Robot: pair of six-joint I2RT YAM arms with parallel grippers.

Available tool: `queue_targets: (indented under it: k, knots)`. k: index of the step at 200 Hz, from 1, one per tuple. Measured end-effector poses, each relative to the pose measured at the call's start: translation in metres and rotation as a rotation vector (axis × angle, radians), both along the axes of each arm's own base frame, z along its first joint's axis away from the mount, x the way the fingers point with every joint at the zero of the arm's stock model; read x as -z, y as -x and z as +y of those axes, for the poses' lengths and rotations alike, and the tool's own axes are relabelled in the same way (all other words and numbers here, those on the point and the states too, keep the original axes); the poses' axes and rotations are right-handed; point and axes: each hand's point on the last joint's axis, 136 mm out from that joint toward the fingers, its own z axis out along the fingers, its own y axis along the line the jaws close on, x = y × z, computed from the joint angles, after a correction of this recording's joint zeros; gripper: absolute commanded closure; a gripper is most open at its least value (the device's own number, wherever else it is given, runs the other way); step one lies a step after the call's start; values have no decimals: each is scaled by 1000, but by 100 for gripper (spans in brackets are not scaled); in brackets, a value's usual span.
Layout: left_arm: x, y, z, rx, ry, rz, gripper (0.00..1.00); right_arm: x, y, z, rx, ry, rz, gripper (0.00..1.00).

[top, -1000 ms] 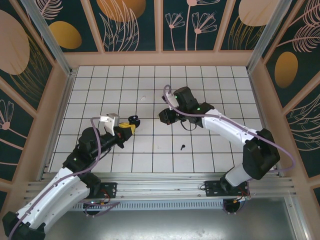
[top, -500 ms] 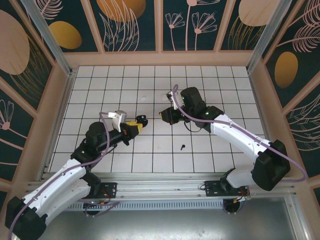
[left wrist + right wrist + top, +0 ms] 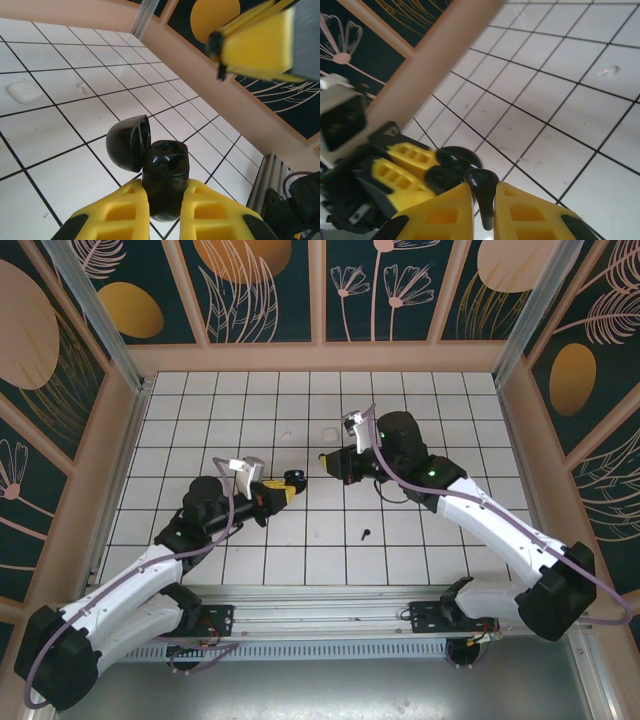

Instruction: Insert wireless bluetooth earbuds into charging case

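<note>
Over the tiles [image 3: 325, 532], left gripper [image 3: 165, 199] clamping black case [image 3: 165, 162] faces right gripper [image 3: 484, 201] pinching earbud [image 3: 482, 181].

In left fingers [image 3: 117, 212] the charging case [image 3: 165, 167], in right fingers [image 3: 445, 215] an earbud [image 3: 482, 183]

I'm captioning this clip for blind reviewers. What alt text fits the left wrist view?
Yellow fingers of the left gripper clamp a black charging case, its lid flipped open to the left and its two wells apparently empty. Behind it, a small white case lies on the white tiled table.
</note>
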Motion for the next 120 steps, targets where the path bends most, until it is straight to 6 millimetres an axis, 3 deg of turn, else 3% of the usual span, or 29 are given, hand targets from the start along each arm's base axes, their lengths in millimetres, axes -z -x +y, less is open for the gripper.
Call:
queue_targets:
  k: [47, 91, 120]
  knots:
    - [-6, -7, -7, 13, 16, -19, 97, -20, 8, -1, -14, -45, -45, 85]
    - [-14, -9, -11, 19, 47, -46, 97, -24, 26, 14, -91, -44, -83, 85]
    - [-17, -8, -14, 33, 60, -58, 97, -37, 39, 25, -142, -53, -137, 85]
